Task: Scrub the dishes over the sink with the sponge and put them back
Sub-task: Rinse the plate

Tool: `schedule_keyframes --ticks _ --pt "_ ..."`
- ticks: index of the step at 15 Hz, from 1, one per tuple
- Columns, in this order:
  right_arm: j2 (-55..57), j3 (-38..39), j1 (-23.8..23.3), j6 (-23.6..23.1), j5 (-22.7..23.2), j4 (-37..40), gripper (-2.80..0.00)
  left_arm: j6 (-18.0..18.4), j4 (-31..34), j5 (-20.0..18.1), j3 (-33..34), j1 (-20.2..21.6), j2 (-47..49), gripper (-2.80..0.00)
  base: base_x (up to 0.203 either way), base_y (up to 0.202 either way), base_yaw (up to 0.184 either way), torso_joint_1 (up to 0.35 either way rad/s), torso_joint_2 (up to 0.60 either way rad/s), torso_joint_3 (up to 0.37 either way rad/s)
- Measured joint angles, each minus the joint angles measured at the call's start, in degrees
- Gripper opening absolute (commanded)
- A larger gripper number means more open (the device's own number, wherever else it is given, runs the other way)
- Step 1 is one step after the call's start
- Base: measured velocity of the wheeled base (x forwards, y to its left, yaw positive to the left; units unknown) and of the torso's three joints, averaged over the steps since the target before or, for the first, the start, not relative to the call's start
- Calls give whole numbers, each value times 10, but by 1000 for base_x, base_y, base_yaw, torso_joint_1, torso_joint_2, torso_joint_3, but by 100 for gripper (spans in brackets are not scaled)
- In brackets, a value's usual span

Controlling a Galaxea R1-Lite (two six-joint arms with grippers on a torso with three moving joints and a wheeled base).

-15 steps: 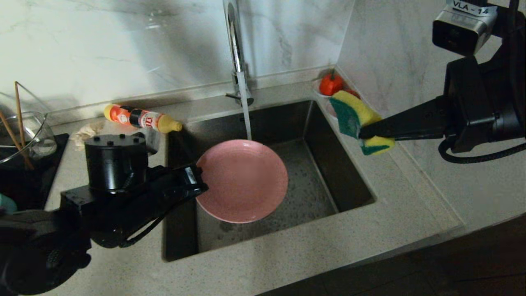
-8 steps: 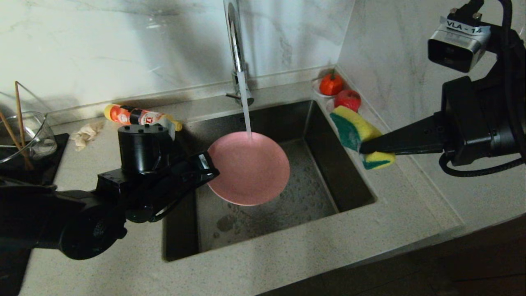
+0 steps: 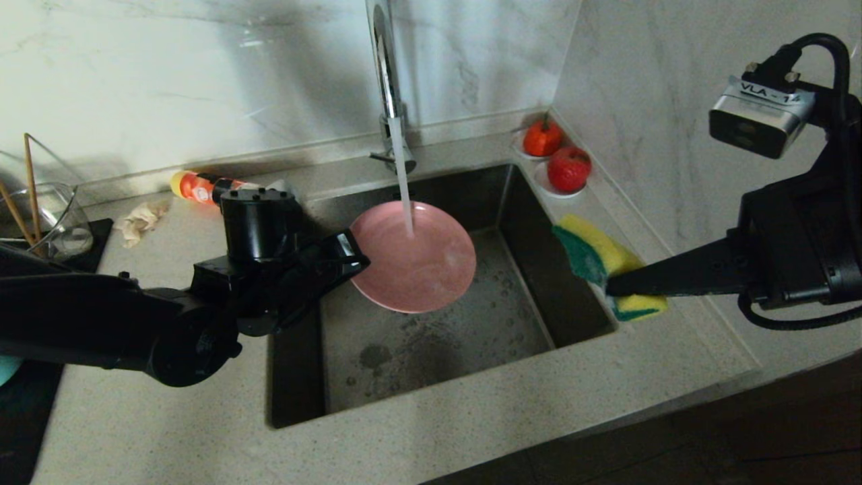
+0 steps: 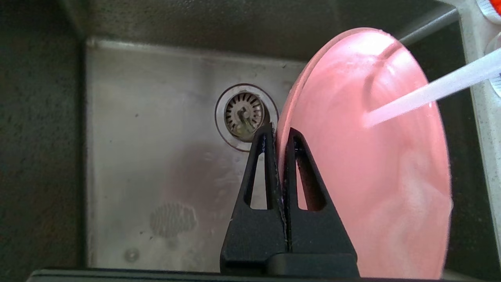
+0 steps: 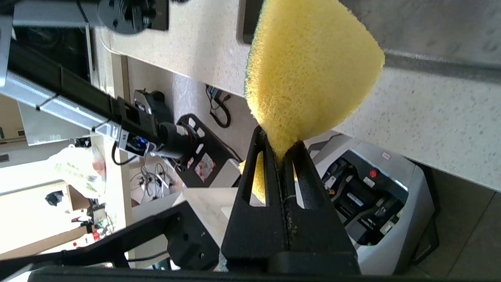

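Observation:
My left gripper [image 3: 357, 259] is shut on the left rim of the pink plate [image 3: 421, 266] and holds it tilted over the sink [image 3: 431, 364]. Water from the tap [image 3: 385, 74] strikes the plate's face. In the left wrist view the fingers of the left gripper [image 4: 278, 135] pinch the plate [image 4: 372, 176] at its edge, above the drain strainer [image 4: 243, 113]. My right gripper [image 3: 614, 288] is shut on the yellow and green sponge [image 3: 603, 259], low over the sink's right rim. In the right wrist view the sponge [image 5: 309, 66] bulges out past the right gripper [image 5: 280, 143].
Two red fruits [image 3: 569, 168] on white saucers sit in the back right corner. An orange and yellow bottle [image 3: 199, 188] and a beige rag [image 3: 138, 221] lie left of the sink. A glass cup with chopsticks [image 3: 47, 225] stands on the far left.
My left gripper has carried the plate back toward the tap and under the stream. My right gripper has come down and forward with the sponge, uncovering the fruits.

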Motion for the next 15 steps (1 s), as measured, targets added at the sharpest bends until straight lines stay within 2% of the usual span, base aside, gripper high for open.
schedule_keyframes --ticks 10,15 --pt "-7 21 1 -1 -1 0 -280 0 2 -2 -46 0 46 -280 0 0 0 0 0 0" --pt "-7 30 1 -1 -2 -1 -280 -2 3 -22 -46 -2 57 -280 0 0 0 0 0 0"
